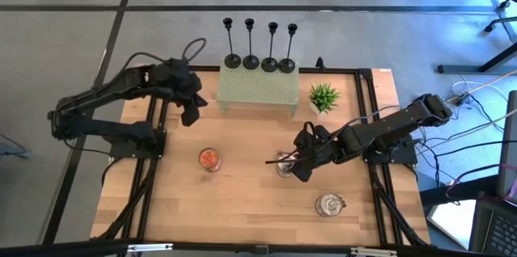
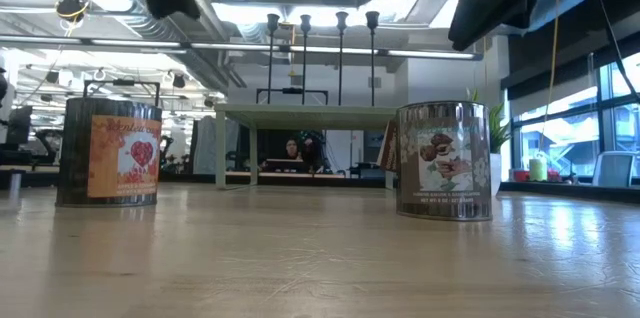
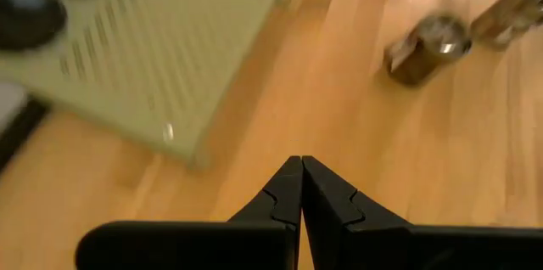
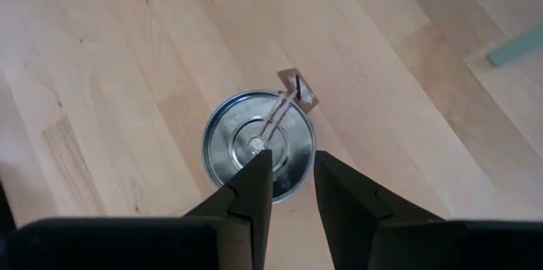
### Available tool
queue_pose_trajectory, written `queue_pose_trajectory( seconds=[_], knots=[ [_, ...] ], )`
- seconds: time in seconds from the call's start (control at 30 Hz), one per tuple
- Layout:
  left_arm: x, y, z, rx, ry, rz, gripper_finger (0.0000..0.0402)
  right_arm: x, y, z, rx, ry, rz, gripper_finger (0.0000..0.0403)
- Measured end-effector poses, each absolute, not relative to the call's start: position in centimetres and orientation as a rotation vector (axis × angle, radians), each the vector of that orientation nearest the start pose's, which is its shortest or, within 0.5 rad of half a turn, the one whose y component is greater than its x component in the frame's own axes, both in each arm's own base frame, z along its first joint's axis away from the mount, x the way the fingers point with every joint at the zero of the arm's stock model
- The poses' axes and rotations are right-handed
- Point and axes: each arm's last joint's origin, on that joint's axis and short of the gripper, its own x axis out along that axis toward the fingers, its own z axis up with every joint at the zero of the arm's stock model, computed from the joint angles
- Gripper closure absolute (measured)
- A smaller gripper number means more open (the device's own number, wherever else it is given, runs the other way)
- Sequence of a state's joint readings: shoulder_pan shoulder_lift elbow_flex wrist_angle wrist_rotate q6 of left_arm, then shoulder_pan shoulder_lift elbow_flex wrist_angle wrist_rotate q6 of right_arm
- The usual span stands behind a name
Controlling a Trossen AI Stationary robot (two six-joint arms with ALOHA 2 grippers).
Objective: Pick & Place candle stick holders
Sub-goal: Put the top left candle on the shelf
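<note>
Candle stick holders [image 1: 260, 47] on green riser [image 1: 257, 89], well apart from both tools

- Table [image 1: 242, 200]: light wood planks with a dark frame along its edges.
- Stand [image 1: 257, 90]: pale green, perforated top, on legs, at the table's far middle edge.
- Plant [image 1: 323, 97]: small and green, just beside the stand, on its right in the high view.
- Red jar [image 1: 209, 159]: nearer the camera than the stand, below its left end; a heart label shows in the low view.
- Middle jar [image 1: 284, 165]: below the stand's right end, a tag tied at its lid.
- Third jar [image 1: 329, 204]: farthest from the stand, toward the near right.
- Person [image 2: 291, 149]: seen under the stand, in the room behind.
</note>
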State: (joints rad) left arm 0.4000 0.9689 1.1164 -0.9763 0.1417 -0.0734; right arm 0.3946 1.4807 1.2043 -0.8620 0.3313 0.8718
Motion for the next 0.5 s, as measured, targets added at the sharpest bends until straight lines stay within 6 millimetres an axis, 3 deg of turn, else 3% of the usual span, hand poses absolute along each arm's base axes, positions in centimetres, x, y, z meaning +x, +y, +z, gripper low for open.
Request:
queue_pose_trajectory(
  seconds=[0.3,0.5],
  knots=[
    [17.5,6.9,32.4,-0.365,0.970,0.272,0.0396,27.2,9.9,27.2,0.375,0.974,-0.395,0.0310],
    [18.8,7.1,29.7,-0.396,1.222,0.091,0.0396,27.2,9.9,27.2,0.367,0.976,-0.393,0.0310]
  ],
)
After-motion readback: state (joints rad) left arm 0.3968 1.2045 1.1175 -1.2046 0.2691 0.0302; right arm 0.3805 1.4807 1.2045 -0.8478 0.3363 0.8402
